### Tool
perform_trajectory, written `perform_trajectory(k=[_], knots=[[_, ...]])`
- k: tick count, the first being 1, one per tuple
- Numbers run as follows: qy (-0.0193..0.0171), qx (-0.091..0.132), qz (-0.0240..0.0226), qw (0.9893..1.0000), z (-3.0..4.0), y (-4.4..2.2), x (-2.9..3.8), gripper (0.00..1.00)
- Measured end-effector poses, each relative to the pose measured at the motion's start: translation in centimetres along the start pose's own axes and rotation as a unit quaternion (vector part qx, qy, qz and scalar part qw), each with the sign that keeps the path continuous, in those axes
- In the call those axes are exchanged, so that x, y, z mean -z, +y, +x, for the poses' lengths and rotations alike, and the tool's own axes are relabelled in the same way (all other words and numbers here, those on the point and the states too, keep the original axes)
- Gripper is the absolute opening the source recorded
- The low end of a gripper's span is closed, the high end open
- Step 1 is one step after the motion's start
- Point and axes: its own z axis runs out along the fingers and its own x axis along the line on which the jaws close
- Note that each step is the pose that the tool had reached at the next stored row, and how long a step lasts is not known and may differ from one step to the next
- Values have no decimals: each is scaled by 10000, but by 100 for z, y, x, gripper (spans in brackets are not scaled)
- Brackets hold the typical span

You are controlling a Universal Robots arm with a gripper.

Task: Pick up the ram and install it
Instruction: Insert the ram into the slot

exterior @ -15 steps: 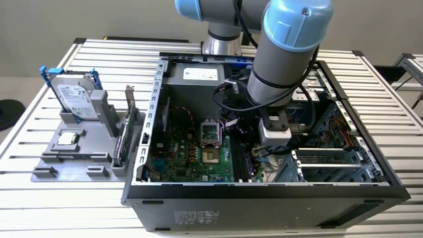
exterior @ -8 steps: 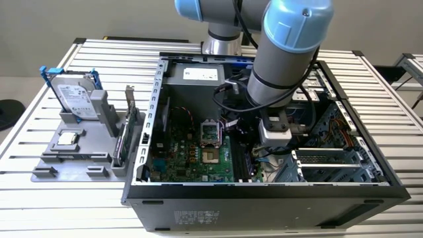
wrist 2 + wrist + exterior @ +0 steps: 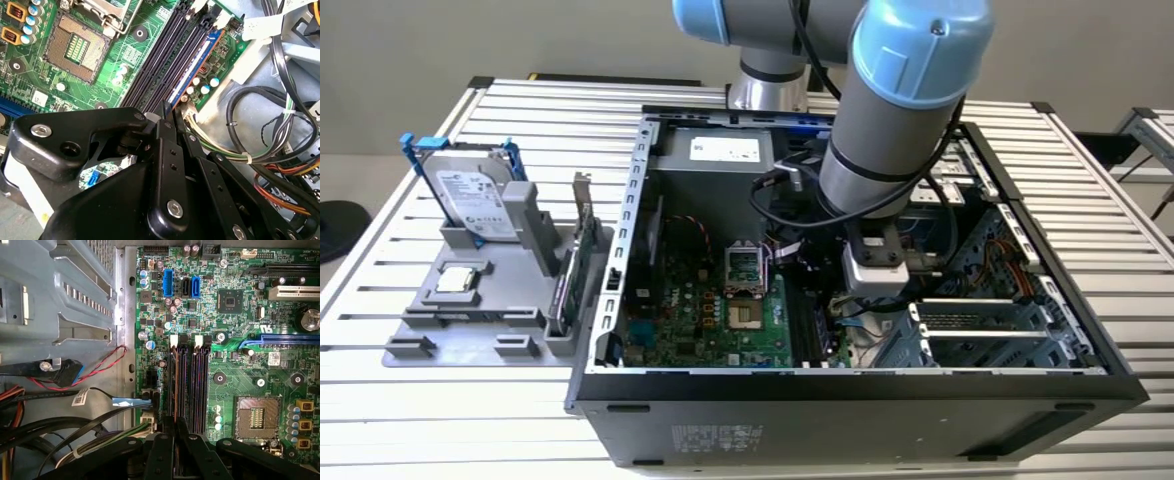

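Slatted metal worktop (image 3: 440,400) fills the scene under a grey wall. Toward the exterior view's left, a grey rack (image 3: 480,300) holds an upright drive (image 3: 470,198) with blue rails, a small chip (image 3: 460,280) lying flat, and an upright card (image 3: 580,260) with a metal bracket. Beside the rack, an open black case (image 3: 854,410) lies on its side, and a green board (image 3: 707,320) covers the left part of its floor.

From behind the case the arm (image 3: 894,110) reaches over the rear wall and slants downward into it, its wrist pointing straight down at the slots (image 3: 807,320) on the board's right part.

The exterior view shows the claw as a dark shape left of the wrist's white block. In the second wrist view the claw (image 3: 167,115) is black, its fingers (image 3: 165,145) pressed close together on the near end of the ram (image 3: 195,65), a thin blue strip. The ram stands on edge in the slot nearest the cables (image 3: 260,125), running along the dark slots (image 3: 165,55) toward their white latches (image 3: 220,20). I cannot tell whether it is fully seated. An empty socket (image 3: 75,47) lies on the other side of the slots.

In the first wrist view the claw (image 3: 176,422) sits over the slots (image 3: 187,380), with white latches (image 3: 177,341) at their far end, and the ram is hard to make out. That view adds a grey metal cage (image 3: 65,295), a red wire (image 3: 107,365), blue ports (image 3: 167,282) and the socket (image 3: 257,415).
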Motion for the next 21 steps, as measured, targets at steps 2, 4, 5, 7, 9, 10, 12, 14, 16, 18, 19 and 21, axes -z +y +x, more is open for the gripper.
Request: perform_trajectory(k=[2,4,5,7,9,10,12,14,16,18,19,21], knots=[[0,0,1,10000,0,0,-2,0],[0,0,1,10000,0,0,-2,0],[0,0,1,10000,0,0,-3,0],[0,0,1,10000,0,0,-3,100],[0,0,1,10000,0,0,-4,100],[0,0,1,10000,0,0,-4,100],[0,0,1,10000,0,0,-5,100],[0,0,1,10000,0,0,-11,100],[0,0,1,10000,0,0,-11,100],[0,0,1,10000,0,0,-12,100],[0,0,1,10000,0,0,-12,100],[0,0,1,10000,0,0,-13,100]])
